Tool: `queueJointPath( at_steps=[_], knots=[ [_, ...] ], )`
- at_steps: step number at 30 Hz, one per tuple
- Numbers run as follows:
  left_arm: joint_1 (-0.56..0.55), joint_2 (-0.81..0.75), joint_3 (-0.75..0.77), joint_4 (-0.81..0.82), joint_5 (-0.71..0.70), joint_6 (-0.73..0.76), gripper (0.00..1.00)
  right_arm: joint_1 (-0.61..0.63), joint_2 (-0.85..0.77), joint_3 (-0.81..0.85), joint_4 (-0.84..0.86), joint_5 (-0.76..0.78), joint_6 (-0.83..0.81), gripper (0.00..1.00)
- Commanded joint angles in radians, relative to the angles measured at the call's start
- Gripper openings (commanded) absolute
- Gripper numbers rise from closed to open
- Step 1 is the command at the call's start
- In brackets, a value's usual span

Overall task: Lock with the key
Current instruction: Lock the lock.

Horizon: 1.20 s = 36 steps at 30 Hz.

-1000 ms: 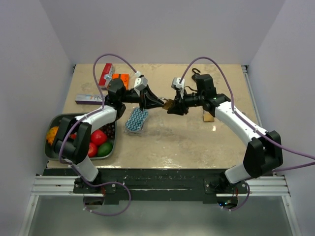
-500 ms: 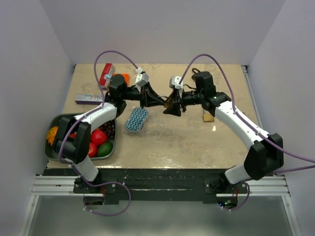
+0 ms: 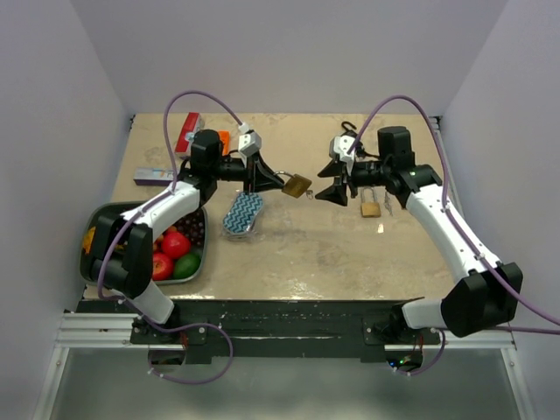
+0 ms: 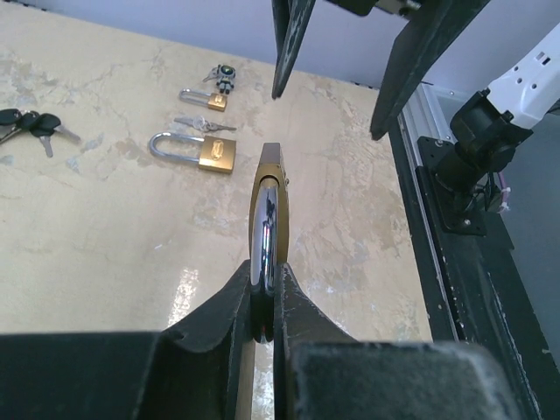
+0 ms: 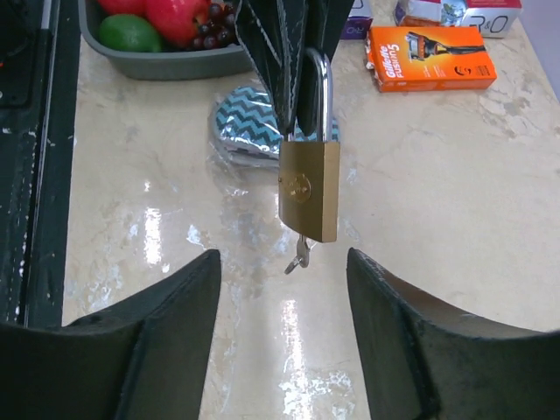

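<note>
Table (image 3: 297,254): A marbled top is shared by two arms, with the work held in the air above its middle.
Tray (image 5: 175,63): Fruit is kept at the left edge, well apart from the action.
Left gripper (image 4: 264,293): It is clamped on the shackle, and the padlock is offered body-first to the other arm.
Right gripper (image 3: 325,182): Its fingers are spread wide, with nothing held. It is faced at the lock across a clear gap.
Pouch (image 3: 242,214): It is left flat below the left arm, out of the path.
Padlock (image 5: 309,188): Its long axis is laid along the line between the grippers, keyhole end nearest the right one.
Spare padlock (image 3: 370,206): It is left on the table beside the right arm.
Key (image 5: 300,254): It is seated in the base, and the turn is judged to fall to the right arm.
</note>
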Motion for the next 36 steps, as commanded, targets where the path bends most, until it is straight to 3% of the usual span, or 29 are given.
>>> queueJointPath(
  at_steps=[1, 6, 11, 18, 26, 29, 31, 34, 36],
  knots=[
    [-0.001, -0.082, 0.061, 0.100, 0.050, 0.007, 0.00, 0.001, 0.008, -0.002, -0.039, 0.001, -0.069, 0.58],
    [-0.014, -0.091, 0.083, 0.040, 0.073, 0.053, 0.00, 0.003, 0.054, 0.007, -0.039, -0.008, -0.085, 0.51],
    [-0.036, -0.112, 0.081, 0.008, 0.064, 0.102, 0.00, 0.006, 0.068, 0.004, -0.001, -0.022, -0.053, 0.51],
    [-0.040, -0.117, 0.075, 0.034, 0.044, 0.088, 0.00, 0.011, 0.081, -0.002, -0.028, -0.031, -0.076, 0.38],
    [-0.039, -0.105, 0.078, 0.071, 0.040, 0.073, 0.00, 0.010, 0.109, 0.011, -0.103, -0.050, -0.148, 0.35],
    [-0.039, -0.102, 0.080, 0.077, 0.038, 0.073, 0.00, 0.012, 0.115, 0.013, -0.094, -0.048, -0.138, 0.22],
    [-0.039, -0.100, 0.078, 0.089, 0.037, 0.034, 0.00, 0.012, 0.123, 0.019, -0.094, -0.050, -0.135, 0.18],
    [-0.039, -0.100, 0.078, 0.094, 0.034, 0.028, 0.00, 0.012, 0.127, 0.022, -0.096, -0.053, -0.132, 0.00],
    [-0.034, -0.100, 0.080, 0.097, 0.031, 0.016, 0.00, 0.012, 0.133, 0.022, -0.102, -0.045, -0.133, 0.00]
  ],
)
